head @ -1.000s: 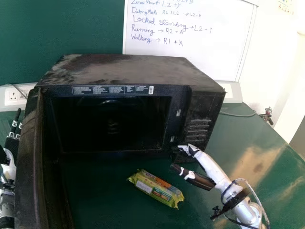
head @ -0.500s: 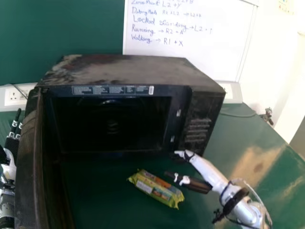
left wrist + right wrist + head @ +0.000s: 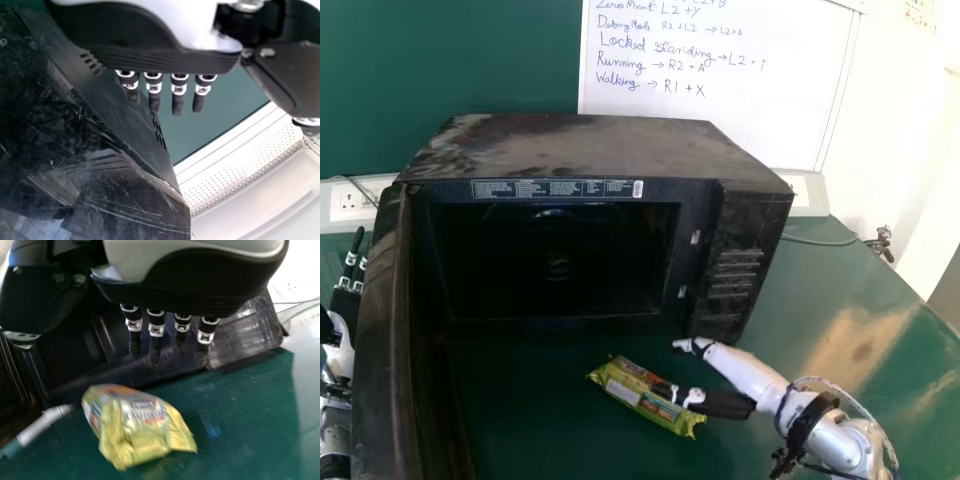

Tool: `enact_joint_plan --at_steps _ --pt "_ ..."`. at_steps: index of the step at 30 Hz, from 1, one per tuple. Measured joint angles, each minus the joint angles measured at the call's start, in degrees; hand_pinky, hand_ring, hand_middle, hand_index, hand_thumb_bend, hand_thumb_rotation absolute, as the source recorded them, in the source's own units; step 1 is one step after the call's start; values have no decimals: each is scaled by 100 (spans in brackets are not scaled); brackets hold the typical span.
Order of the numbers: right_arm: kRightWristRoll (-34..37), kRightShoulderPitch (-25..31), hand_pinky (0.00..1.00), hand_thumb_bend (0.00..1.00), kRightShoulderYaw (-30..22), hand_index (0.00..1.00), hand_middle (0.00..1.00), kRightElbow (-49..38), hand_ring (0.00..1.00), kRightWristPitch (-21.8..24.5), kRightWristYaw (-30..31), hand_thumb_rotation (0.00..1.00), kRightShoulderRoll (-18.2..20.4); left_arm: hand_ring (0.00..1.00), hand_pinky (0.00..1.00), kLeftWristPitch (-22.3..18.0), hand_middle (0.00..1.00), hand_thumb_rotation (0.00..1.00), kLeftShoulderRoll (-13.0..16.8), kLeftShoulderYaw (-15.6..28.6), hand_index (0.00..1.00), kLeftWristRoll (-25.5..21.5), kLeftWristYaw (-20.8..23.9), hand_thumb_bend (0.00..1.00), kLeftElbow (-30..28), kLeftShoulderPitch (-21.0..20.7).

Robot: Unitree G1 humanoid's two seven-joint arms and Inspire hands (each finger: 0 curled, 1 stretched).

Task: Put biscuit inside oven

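Right hand (image 3: 725, 403), silver and black, is low in front of the boxy black microwave oven (image 3: 590, 150), fingers straight and released, tips over the crinkly yellow-green plastic biscuit packet (image 3: 628, 384). Packet's lying slantwise on the dark green desk (image 3: 810, 290) before the oven, orange patches showing. Left hand (image 3: 338, 350) is idle left of the oven, fingers straight too.
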Motion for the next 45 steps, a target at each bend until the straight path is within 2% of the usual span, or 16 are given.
enact_joint_plan --at_steps 7,14,18,24,28,30,33,41,45 --pt "-361 -1 91 97 169 91 85 -216 86 199 193 48 -164 12 0 -33 38 73 13 0 87 1 -19 12 59 -20" --pt "-790 -56 92 100 361 90 85 -361 86 252 202 47 -176 13 0 -35 40 70 -9 0 87 3 -10 13 32 -16" --pt "-932 -106 95 99 452 92 87 -401 88 356 228 43 -174 14 0 -57 40 69 -26 -1 89 4 4 13 -3 -13" --pt "-1164 -120 94 99 558 95 86 -501 87 443 219 39 -137 14 0 -56 40 71 -32 -1 88 3 4 13 -14 -7" --pt "-1578 -120 92 98 709 96 85 -567 84 496 64 37 -51 13 0 -57 39 72 -32 -1 88 3 3 12 -13 -7" --pt "-1817 -119 90 96 761 96 85 -601 83 561 -43 36 55 14 0 -53 38 68 -33 -1 88 3 4 12 -16 -7" --pt "-2220 -112 90 94 896 96 86 -730 84 728 -127 35 208 13 0 -8 38 69 -36 -1 88 3 14 13 -37 -3" --pt "-2855 -35 90 96 1073 94 86 -808 84 890 -353 23 507 13 0 -4 40 71 -67 -1 88 3 51 12 -114 24" --pt "-2989 6 90 97 1127 93 86 -814 84 899 -359 18 572 13 0 -3 39 64 -72 -5 87 3 71 13 -129 29"
